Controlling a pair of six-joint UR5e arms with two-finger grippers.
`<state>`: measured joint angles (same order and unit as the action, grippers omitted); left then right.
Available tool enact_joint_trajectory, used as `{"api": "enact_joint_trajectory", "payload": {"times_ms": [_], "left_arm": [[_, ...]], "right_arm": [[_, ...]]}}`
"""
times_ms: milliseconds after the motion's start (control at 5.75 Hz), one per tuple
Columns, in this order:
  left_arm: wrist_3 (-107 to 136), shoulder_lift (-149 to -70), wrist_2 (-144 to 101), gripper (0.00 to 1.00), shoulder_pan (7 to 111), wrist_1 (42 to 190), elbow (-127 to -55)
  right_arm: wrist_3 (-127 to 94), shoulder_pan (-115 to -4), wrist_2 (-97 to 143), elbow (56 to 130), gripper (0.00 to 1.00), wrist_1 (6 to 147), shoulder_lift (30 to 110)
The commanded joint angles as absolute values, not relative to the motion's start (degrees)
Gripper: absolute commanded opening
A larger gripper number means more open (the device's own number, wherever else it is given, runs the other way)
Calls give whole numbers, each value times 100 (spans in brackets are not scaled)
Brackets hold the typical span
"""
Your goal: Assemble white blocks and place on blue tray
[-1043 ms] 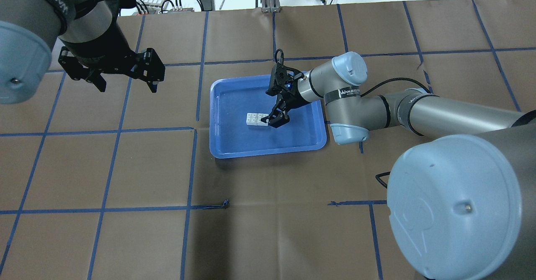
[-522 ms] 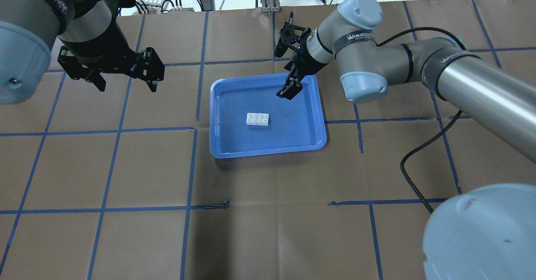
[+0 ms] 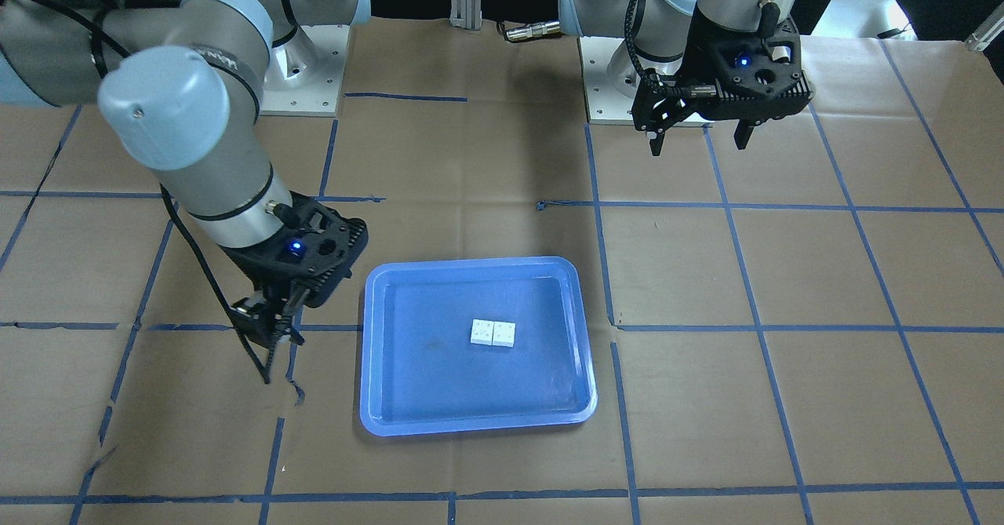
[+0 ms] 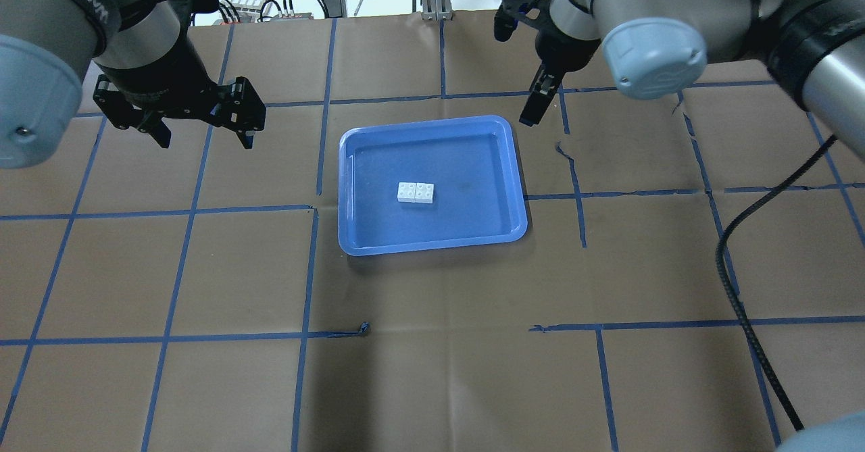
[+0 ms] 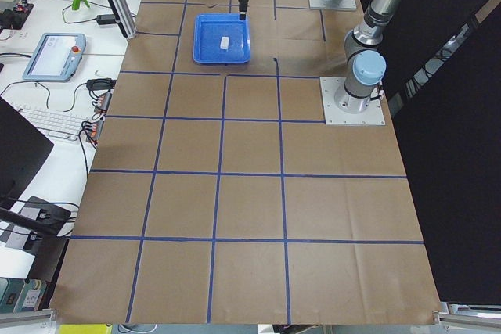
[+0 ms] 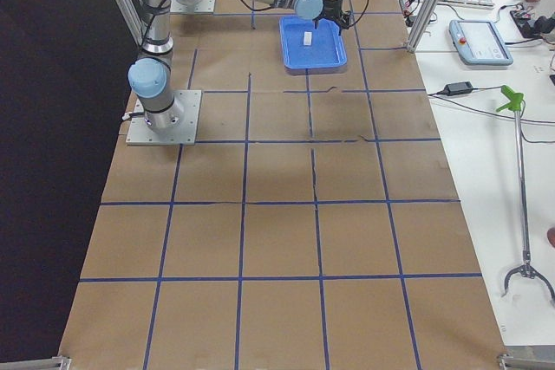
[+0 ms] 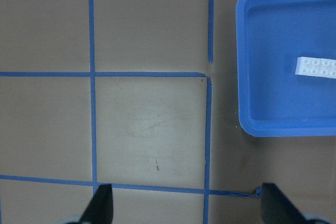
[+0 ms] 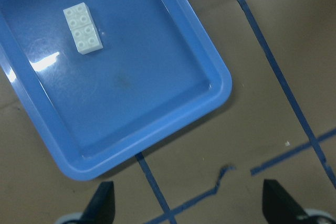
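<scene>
The white blocks (image 4: 415,192) lie joined side by side, studs up, near the middle of the blue tray (image 4: 466,161), touched by neither gripper. The left gripper (image 4: 207,138) hangs released and empty, fingers spread wide, over the brown paper (image 4: 432,371) well to the tray's left. The right gripper (image 8: 189,207), likewise released and empty, hangs just beyond the tray's far right corner. A black band (image 4: 84,5) on the left arm (image 4: 135,40) carries white lettering reading WANJEED.

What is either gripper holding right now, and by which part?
Nothing. The left gripper and right gripper are both open and empty; the white blocks lie free in the blue tray.
</scene>
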<state>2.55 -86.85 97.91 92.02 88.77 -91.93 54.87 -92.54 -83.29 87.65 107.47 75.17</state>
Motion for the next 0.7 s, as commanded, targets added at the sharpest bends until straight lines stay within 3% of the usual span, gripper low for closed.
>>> {"api": "enact_joint_trajectory", "payload": {"times_ms": [0, 522], "left_arm": [[255, -8684, 9791, 99, 9202, 8877, -9193], [255, -8684, 9791, 99, 9202, 8886, -9202]], "right_arm": [[3484, -8651, -8655, 8684, 100, 9326, 8188], [646, -8998, -8930, 8332, 100, 8107, 8814]]}}
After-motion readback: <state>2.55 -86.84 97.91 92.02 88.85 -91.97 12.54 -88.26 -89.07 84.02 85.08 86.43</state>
